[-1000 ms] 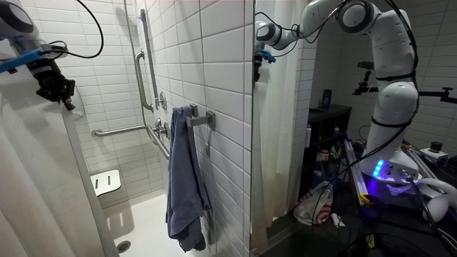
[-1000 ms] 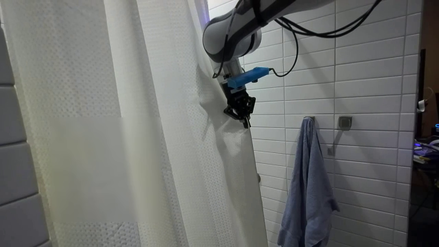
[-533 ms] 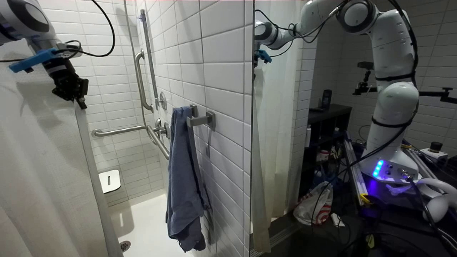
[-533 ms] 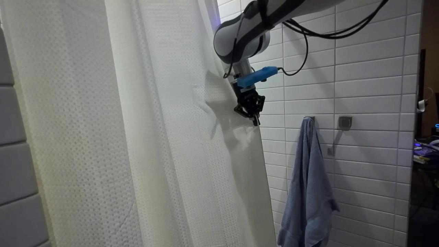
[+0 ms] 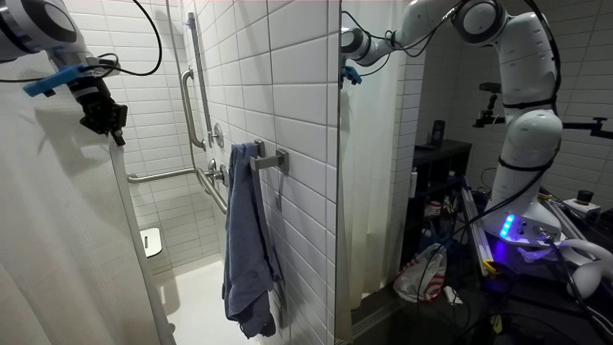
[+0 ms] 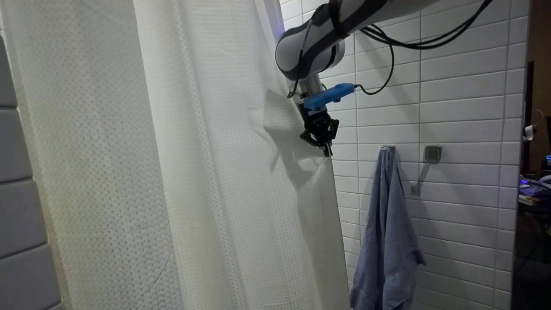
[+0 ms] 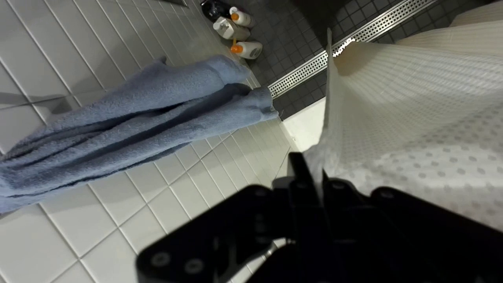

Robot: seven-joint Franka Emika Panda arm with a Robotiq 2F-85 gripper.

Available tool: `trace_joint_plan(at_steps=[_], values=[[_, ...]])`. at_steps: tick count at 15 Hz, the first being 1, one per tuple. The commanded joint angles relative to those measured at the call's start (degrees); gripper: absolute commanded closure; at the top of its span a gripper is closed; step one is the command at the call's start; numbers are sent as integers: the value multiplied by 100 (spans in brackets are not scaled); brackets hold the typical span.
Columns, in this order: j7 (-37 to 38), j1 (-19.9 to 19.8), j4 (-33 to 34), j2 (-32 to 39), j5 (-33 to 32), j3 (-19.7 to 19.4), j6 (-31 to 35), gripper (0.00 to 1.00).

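1. In the wrist view we see a dark tiled floor (image 7: pixel 275 19), with a perforated metal drain strip (image 7: pixel 301 72) set into it.
2. On its tiles we find three pale bottles (image 7: pixel 234 30) grouped together (orange shows at the tops of two), and a dark item (image 7: pixel 214 9) just beside them.
3. An exterior view shows us a white shower floor (image 5: pixel 206 297).
4. In what looks like a reflection there, we see a plastic bag (image 5: pixel 411 282) and a small white object (image 5: pixel 452 295) on dark flooring (image 5: pixel 407 330).
5. A black shelf unit (image 5: pixel 454 148) bears an upright dark device (image 5: pixel 437 133).
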Motion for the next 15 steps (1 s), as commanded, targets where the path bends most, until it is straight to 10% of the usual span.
trace_joint_plan(at_steps=[1, 15], values=[[154, -17, -44, -98, 96, -26, -71, 100], [507, -63, 0, -81, 475, -58, -228, 100]])
